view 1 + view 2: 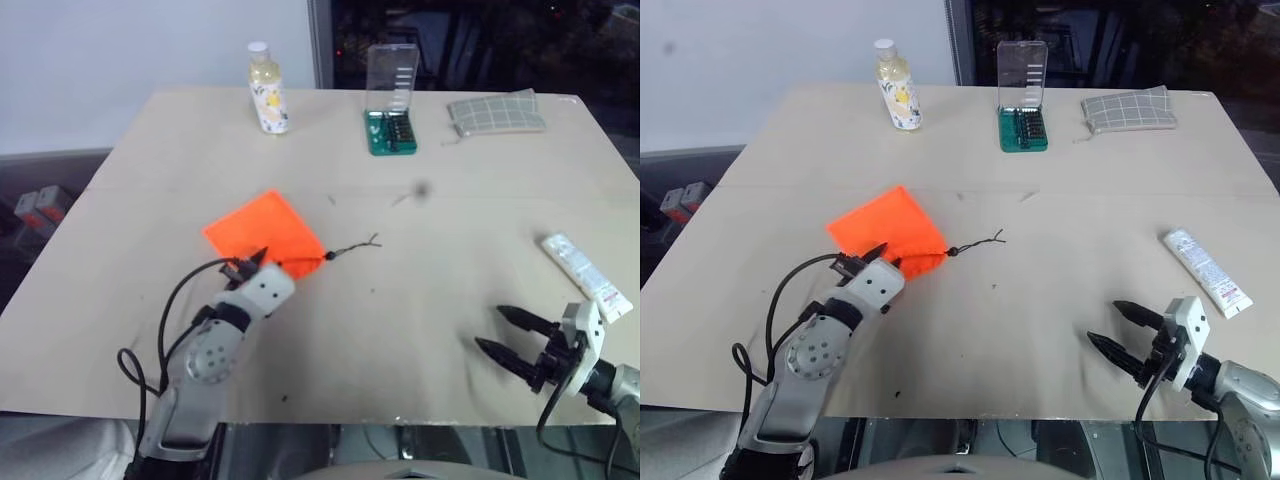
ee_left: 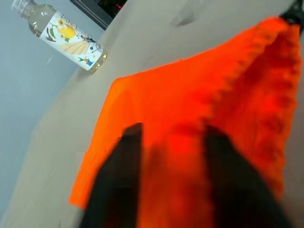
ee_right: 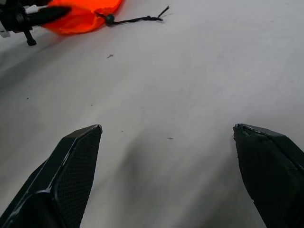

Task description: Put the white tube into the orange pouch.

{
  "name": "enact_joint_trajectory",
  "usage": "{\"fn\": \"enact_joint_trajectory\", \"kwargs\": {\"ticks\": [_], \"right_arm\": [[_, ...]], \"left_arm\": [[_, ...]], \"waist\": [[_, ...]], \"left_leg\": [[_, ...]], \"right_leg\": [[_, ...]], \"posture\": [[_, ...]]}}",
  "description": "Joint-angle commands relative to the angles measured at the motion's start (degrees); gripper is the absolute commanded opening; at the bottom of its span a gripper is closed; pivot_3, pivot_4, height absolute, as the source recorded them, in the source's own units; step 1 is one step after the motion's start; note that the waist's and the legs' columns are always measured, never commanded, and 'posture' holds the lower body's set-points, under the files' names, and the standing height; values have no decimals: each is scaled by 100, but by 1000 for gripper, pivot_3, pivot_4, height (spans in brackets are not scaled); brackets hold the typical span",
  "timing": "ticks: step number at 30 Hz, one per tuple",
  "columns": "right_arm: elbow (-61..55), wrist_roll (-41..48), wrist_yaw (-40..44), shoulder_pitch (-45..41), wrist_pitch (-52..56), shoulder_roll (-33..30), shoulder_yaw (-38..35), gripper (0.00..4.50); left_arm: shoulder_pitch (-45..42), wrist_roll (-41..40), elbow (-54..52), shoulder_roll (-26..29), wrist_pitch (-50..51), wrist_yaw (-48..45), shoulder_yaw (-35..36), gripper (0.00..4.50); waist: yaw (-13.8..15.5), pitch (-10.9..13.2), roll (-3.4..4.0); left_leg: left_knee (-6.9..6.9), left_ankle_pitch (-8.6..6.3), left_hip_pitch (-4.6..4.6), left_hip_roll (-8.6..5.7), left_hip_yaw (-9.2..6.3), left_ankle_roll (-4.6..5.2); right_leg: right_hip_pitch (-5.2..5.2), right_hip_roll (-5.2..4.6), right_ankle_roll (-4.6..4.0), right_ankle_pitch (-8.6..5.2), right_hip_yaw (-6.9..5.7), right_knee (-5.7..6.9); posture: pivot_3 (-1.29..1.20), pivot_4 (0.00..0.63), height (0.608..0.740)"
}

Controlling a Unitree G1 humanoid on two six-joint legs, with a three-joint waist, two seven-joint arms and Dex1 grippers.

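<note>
Orange pouch [image 1: 266, 232] near edge partly hidden behind left end effector [image 1: 250, 264].

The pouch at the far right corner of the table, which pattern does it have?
The grey pouch has a checked pattern of light lines, clearest in the right eye view.

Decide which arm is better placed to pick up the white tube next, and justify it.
Right. Its open claw hovers near the white tube on the robot's right, while the left claw is at the orange pouch.

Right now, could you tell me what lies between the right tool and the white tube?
Only bare tabletop: in the right eye view, the right tool stands open just short of the white tube, with nothing between them.
</note>
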Motion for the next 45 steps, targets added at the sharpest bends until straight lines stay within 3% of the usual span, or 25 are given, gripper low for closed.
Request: {"fn": "enact_joint_trajectory", "kwargs": {"ticks": [1, 6, 11, 15, 17, 22, 26, 33, 45], "right_arm": [[-88, 54, -26, 11, -96, 32, -49, 4500], [-90, 38, -58, 1, -111, 61, -47, 4500], [-83, -48, -211, -96, -89, 99, 28, 4500], [274, -962, -1153, -556, -431, 202, 90, 4500], [419, -950, -1307, -820, -592, 266, -68, 4500], [1551, -2024, -1722, -1449, -1596, -544, -420, 4500], [2216, -2050, -1743, -1849, -1659, -1024, -617, 4500], [3042, -1719, -1333, -2228, -569, -1556, -636, 4500], [4163, -1843, -819, -2979, 620, -2055, -222, 4500]], "left_arm": [[-8, -63, -89, 34, -60, 30, 112, 38], [-53, -238, -75, 20, 3, -37, 165, 38], [-298, -984, -76, -93, 190, -501, 150, 38], [-613, -1384, -121, -153, 475, -913, -94, 38], [-771, -1513, -128, -202, 587, -1048, -218, 38], [-1247, -1987, -100, -431, 1172, -1289, -295, 38], [-1325, -2607, -143, -506, 1487, -1485, -18, 38], [-933, -3117, -323, -194, 1475, -1749, 224, 38], [-1090, -3889, -257, -303, 1808, -1519, 695, 38]], "waist": [[0, 0, 0], [2, 0, 0], [2, 0, 0], [-1, 0, 0], [-5, 1, 0], [9, 2, 2], [-18, 2, 1], [-52, 2, 1], [-16, 2, 2]], "left_leg": [[0, 0, 0, 0, 0, 0], [0, 0, 0, 0, 0, 0], [2, 0, 0, 0, 0, -1], [4, 1, 2, -1, 1, -1], [6, 1, 2, -3, 2, -2], [13, 4, 5, -26, 6, -3], [12, 16, 4, -30, 6, -23], [11, 4, 8, -15, 15, -3], [14, 4, 10, -18, 14, -2]], "right_leg": [[0, 0, 0, 0, 1, 0], [0, -1, 0, 0, 2, 0], [0, -2, 0, 0, 2, 2], [0, 1, 0, 0, -1, 7], [0, 4, 0, 0, -7, 9], [1, 18, 3, 1, -11, 17], [1, 20, 9, -3, -11, 17], [2, 30, 8, -3, 0, 17], [5, 26, 8, -3, -2, 19]], "posture": [[0, 150, 740], [0, 150, 740], [0, 150, 740], [0, 150, 740], [0, 150, 740], [0, 150, 740], [0, 150, 740], [0, 150, 740], [0, 150, 740]]}}
